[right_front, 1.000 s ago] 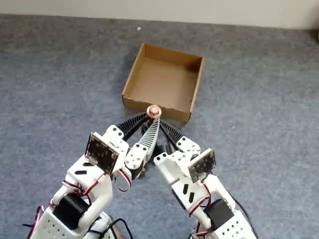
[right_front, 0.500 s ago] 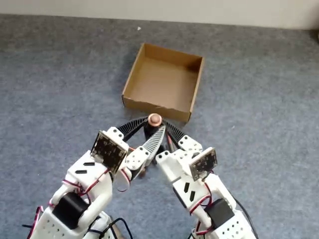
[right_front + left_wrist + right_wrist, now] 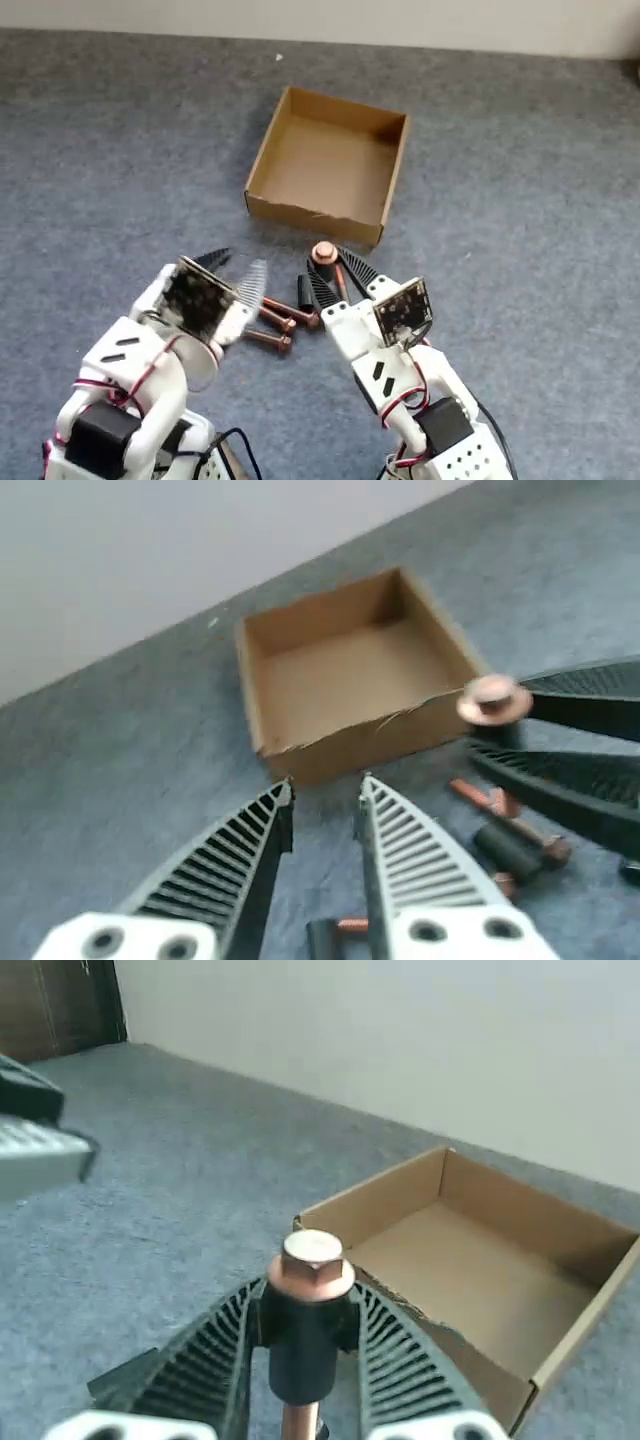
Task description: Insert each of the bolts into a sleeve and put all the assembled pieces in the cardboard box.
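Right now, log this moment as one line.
left gripper: open, empty | right gripper: shut on sleeved bolt, in front of box | box: empty | table: loose bolts, sleeve

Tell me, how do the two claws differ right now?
The left claw is open and empty; the right claw is shut on a black sleeve with a copper bolt standing in it. The right claw sits close to the cardboard box; the left claw is farther left, by loose bolts. Both have ribbed fingers.
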